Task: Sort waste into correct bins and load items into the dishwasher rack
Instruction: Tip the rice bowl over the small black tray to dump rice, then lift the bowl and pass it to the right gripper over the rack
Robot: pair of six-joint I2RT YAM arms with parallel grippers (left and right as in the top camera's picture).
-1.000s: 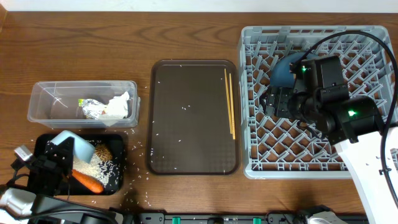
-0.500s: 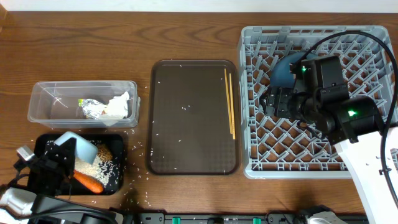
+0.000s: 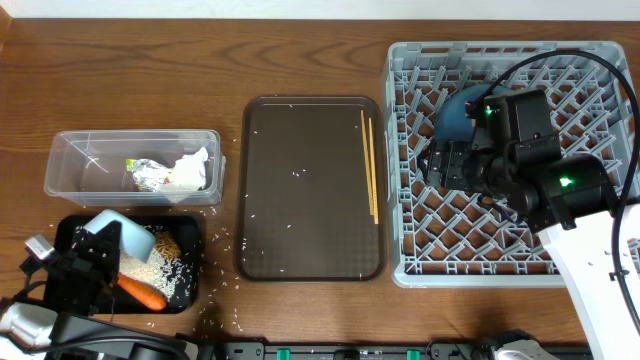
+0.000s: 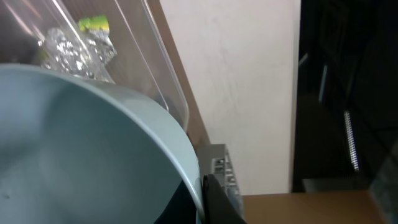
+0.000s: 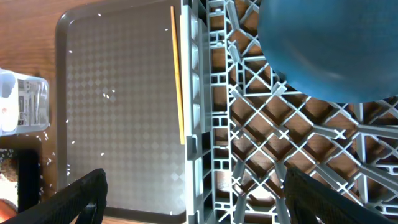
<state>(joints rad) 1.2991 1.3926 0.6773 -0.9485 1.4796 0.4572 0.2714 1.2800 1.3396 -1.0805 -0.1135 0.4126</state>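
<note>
Light blue bowl (image 3: 128,235) hangs tilted over the shallow black tray (image 3: 70,225) at the tabletop's (image 3: 150,70) front-left corner, its rim pinched by the closed left fingers (image 4: 217,202). White rice (image 3: 165,268) and an orange carrot (image 3: 140,292) lie in the tray beneath it. The right fingers (image 5: 87,196) stand spread wide and empty over the grey dishwasher rack (image 3: 420,270), just beside the blue plate (image 3: 458,112) propped among its pegs.
</note>
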